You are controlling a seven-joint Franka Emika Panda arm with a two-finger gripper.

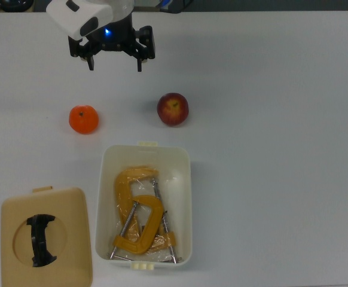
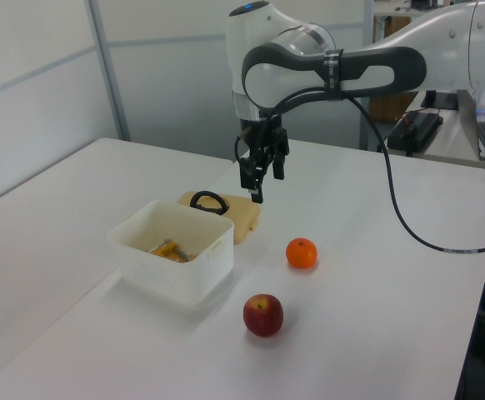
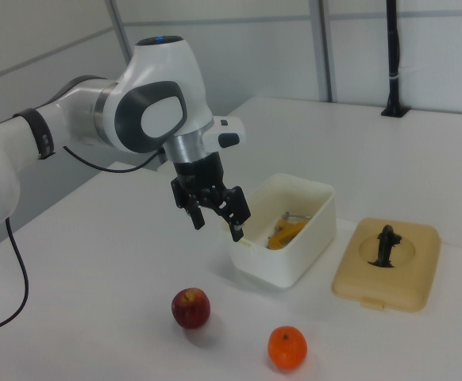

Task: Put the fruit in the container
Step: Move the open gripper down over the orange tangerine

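Step in hand, by my reading: approach before first pick; neither fruit in tub yet. Black two-finger gripper (image 1: 115, 62) hangs above table, fingers spread, nothing held. Bright orange round mandarin (image 1: 84, 119) and dark red apple with yellowish patch (image 1: 173, 109) both on white tabletop (image 1: 281, 149), apart, just beyond short end of white rectangular plastic tub (image 1: 183, 179); tub holds yellow metal clamps (image 1: 139, 215). Tan square lid with black handle (image 1: 45, 236) lies beside tub. Next move likely needs descent over one fruit, fingers straddling it.
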